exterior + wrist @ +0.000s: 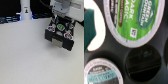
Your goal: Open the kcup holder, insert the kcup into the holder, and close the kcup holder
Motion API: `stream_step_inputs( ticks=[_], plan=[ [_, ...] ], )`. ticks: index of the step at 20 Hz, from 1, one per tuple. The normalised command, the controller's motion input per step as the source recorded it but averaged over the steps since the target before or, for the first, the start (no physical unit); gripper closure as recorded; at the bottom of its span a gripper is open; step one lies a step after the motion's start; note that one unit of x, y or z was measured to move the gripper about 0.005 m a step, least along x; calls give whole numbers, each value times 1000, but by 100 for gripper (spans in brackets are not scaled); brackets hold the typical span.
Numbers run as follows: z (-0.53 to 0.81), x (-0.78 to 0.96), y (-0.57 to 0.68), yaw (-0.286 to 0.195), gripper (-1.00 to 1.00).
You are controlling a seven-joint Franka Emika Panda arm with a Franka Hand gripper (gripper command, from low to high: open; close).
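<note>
The gripper [60,31] hangs directly above the kcup holder [59,41] — whether its fingers are spread or pinching cannot be told. Below the wrist camera lies an empty round slot [143,60]; the kcup [134,19], green-topped, white-rimmed, sits just beside it.

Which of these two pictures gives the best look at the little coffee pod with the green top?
The wrist view. The kcup fills much of that picture, its green lid and lettering showing, above dark round slots. In the exterior view it is only a small green patch beneath the gripper, over the kcup holder.
</note>
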Motion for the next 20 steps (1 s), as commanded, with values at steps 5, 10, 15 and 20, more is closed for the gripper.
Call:
stream_step_inputs(
  ticks=[5, 10, 15, 20],
  plan=[
    [480, 318, -180, 97, -100],
    [500, 376, -295, 96, -100],
    [451, 470, -419, 55, -100],
    [320, 574, -492, 31, -100]
  ],
)
